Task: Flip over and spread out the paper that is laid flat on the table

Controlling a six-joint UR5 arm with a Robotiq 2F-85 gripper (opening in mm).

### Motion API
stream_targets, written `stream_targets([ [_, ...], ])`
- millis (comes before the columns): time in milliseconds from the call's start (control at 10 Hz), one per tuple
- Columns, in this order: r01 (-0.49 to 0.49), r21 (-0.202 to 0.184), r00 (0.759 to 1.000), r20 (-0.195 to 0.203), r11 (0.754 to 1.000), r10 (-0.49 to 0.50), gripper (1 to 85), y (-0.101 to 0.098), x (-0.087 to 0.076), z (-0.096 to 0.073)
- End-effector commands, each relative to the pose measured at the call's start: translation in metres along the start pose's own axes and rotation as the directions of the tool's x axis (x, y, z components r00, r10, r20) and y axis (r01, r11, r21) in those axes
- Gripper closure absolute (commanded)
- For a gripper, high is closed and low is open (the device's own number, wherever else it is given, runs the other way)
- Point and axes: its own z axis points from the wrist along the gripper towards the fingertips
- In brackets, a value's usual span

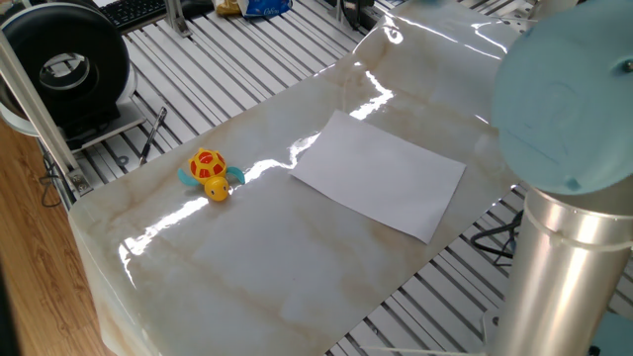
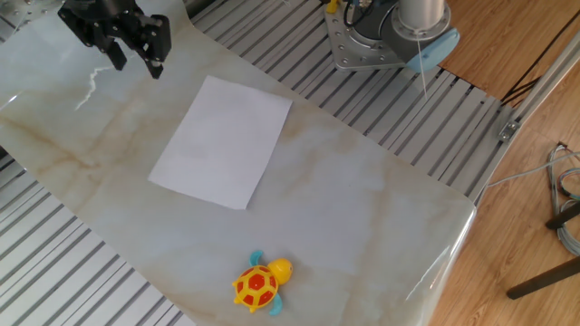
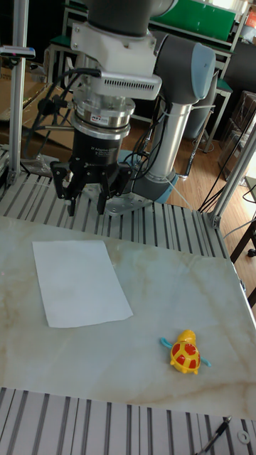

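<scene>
Two raised cameras on opposite sides of the table point(image 1: 247, 267), a tall one facing the arm, all sharing the paper point(image 2: 222, 140).

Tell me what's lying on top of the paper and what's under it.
Nothing lies on the paper: its white face is bare, and the gripper hangs open above the table near its far corner. The toy turtle sits apart. The sheet lies flat on the table; its underside is hidden.

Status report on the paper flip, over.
Pincer open, empty, above the table beyond the paper's far corner. Paper flat, untouched. Toy turtle well clear.
</scene>
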Motion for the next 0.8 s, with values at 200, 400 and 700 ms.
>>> stream_targets([
  [200,-0.009,0.001,1.0,0.028,1.0,0.009,33.0,0.016,-0.012,0.029],
  [400,-0.043,0.008,0.999,0.032,0.999,0.043,33.0,0.013,-0.008,0.028],
  [700,-0.041,0.029,0.997,-0.057,0.999,0.042,34.0,0.008,0.016,0.024],
])
